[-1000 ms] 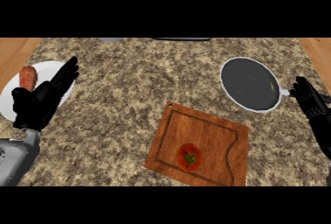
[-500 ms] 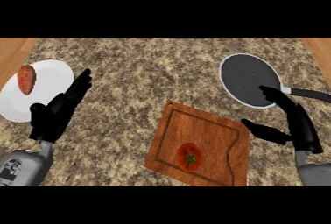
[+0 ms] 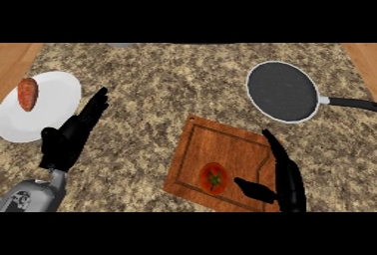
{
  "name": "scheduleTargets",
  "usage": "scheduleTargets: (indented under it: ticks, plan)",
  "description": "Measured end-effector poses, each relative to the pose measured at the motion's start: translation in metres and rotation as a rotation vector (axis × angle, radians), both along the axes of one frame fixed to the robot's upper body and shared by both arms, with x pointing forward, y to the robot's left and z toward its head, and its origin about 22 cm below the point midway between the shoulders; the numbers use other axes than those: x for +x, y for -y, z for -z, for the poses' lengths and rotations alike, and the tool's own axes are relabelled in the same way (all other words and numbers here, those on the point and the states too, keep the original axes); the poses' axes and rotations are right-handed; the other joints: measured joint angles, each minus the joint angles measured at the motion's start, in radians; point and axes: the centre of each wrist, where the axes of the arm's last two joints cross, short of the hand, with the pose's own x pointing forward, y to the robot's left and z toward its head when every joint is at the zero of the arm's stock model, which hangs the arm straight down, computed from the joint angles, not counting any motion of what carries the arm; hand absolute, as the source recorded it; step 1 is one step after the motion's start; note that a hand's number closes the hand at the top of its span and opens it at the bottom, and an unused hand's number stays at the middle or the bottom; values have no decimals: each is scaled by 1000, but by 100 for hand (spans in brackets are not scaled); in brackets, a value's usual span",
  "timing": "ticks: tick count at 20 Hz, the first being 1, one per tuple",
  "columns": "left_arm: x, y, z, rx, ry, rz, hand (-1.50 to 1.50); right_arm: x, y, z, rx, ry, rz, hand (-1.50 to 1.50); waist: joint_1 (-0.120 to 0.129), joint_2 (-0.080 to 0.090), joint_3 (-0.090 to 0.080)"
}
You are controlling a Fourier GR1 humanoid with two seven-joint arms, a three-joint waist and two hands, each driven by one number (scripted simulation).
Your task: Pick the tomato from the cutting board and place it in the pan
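The speckled brown granite counter point(image 3: 162, 84) carries a reddish wooden cutting board point(image 3: 221, 144) at lower centre, a round white plate point(image 3: 55, 97) at the left edge, and a dark round pan with a pale rim and black handle point(image 3: 283, 92) at upper right, apart from the board. The right hand point(image 3: 288, 184) lies over the board's right side, fingers straight, thumb spread toward the fruit, holding nothing. The left hand point(image 3: 70, 139) rests open beside the plate. The small red tomato point(image 3: 213, 178) sits on the board's near part, just left of the thumb. It is probably light, smooth, round and easily bruised, so it is best cupped around its widest part.
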Motion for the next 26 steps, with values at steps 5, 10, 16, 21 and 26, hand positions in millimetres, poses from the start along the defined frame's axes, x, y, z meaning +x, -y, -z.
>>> scheduleTargets:
  ticks: [5,10,16,21,26]
  plan:
    - [3,3,2,4,-5,6,0,9,-9,-28,-179,-154,-41,-150,-2,-1,-1]
    - [1,3,2,1,2,10,0,21,-30,-60,-324,-382,-123,-150,7,-1,-3]
    - [3,3,2,-5,-8,19,0,43,-73,-94,-384,-607,-240,-150,14,2,-1]
    - [4,4,0,-7,-4,20,0,54,-103,-108,-364,-662,-315,-150,11,2,0]
    - [0,2,0,-2,-1,11,0,53,-115,-105,-412,-693,-324,-150,6,0,0]
